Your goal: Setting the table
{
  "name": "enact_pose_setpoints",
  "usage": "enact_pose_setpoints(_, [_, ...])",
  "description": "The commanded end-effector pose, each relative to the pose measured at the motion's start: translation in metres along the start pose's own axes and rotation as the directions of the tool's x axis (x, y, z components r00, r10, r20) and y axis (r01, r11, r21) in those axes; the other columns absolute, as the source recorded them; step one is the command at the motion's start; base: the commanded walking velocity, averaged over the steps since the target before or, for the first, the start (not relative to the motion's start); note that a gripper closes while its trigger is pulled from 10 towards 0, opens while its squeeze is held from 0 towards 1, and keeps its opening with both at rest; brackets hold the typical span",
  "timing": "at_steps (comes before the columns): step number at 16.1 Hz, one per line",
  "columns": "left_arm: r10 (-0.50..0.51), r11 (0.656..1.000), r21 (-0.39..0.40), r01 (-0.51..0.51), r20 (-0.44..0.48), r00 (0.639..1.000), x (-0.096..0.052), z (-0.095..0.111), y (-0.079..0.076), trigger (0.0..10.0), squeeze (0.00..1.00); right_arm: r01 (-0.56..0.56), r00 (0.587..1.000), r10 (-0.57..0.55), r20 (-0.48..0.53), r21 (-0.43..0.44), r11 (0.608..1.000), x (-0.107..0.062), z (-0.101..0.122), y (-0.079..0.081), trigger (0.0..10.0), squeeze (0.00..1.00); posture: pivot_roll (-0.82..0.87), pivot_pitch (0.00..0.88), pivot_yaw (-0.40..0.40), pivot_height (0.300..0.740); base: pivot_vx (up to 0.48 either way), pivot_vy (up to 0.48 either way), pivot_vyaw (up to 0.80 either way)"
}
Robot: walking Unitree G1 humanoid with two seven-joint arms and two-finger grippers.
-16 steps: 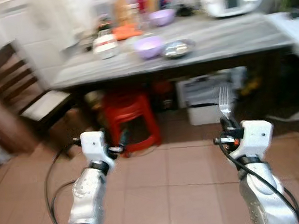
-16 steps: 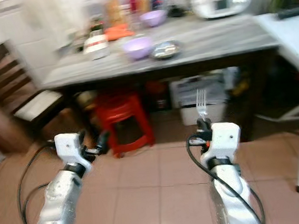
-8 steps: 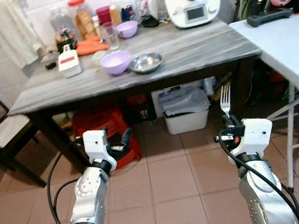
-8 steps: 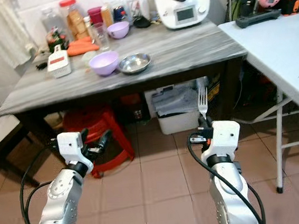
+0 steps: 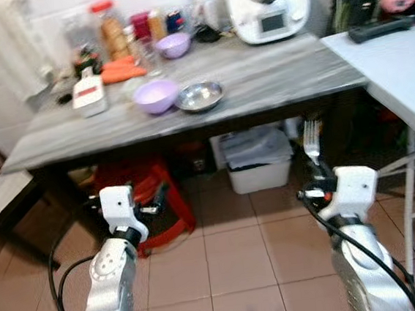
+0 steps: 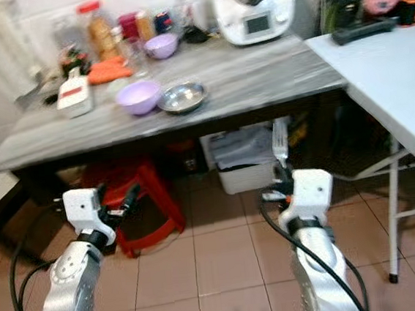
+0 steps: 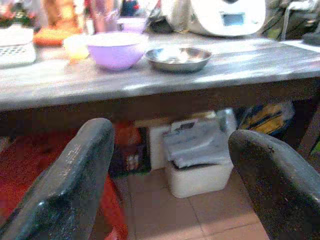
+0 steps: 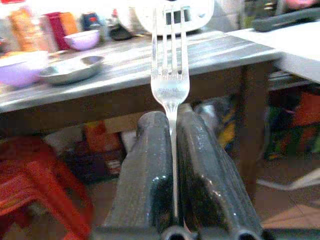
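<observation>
Fork (image 8: 170, 70) tines point forward, its handle pinched between the closed fingers of the right end effector (image 5: 314, 177), held in the air on the near side of the grey bench (image 5: 273, 68). Left end effector (image 7: 170, 170) is spread wide with nothing in it. On the bench sit a purple bowl (image 5: 155, 96) and, just right of it, a steel dish (image 5: 199, 96). Compared with half a second ago, the view is blurrier and slightly shifted; the fork grip is unchanged.

Home kitchen: food processor (image 5: 267, 6), bowls (image 5: 156, 96), jars (image 5: 113, 34) on table (image 5: 273, 72).
</observation>
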State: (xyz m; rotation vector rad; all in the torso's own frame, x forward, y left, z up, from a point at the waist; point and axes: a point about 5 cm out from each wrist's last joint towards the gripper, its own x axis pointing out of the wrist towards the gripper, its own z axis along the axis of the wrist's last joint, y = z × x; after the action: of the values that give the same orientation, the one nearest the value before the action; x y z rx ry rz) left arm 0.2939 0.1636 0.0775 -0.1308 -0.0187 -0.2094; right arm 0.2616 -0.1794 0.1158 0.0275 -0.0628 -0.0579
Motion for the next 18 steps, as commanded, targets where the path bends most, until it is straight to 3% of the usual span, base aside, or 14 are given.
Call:
enact_pose_setpoints(1, [0.019,1.0,0.014,-0.018,-0.036,0.999,-0.01,-0.007,0.006,10.0,0.0,0.006,1.0,-0.006,0.025,-0.012,1.0,-0.003,0.007,-0.004,10.0,0.0,-0.18,0.0,0.137,0.74,0.326,0.0,0.0])
enact_pose_setpoints(4, [0.021,1.0,0.014,-0.02,-0.05,0.999,-0.014,-0.009,0.004,10.0,0.0,0.006,1.0,-0.005,0.01,-0.017,1.0,-0.006,0.003,-0.005,10.0,0.0,-0.18,0.0,0.136,0.74,0.328,0.0,0.49])
enact_pose_setpoints(18, [-0.019,1.0,-0.01,0.019,-0.051,0.999,-0.009,-0.006,-0.009,10.0,0.0,0.0,1.0,0.0,0.015,0.0,1.0,0.001,0.006,-0.001,10.0,0.0,-0.17,0.0,0.134,0.74,0.332,0.0,0.0])
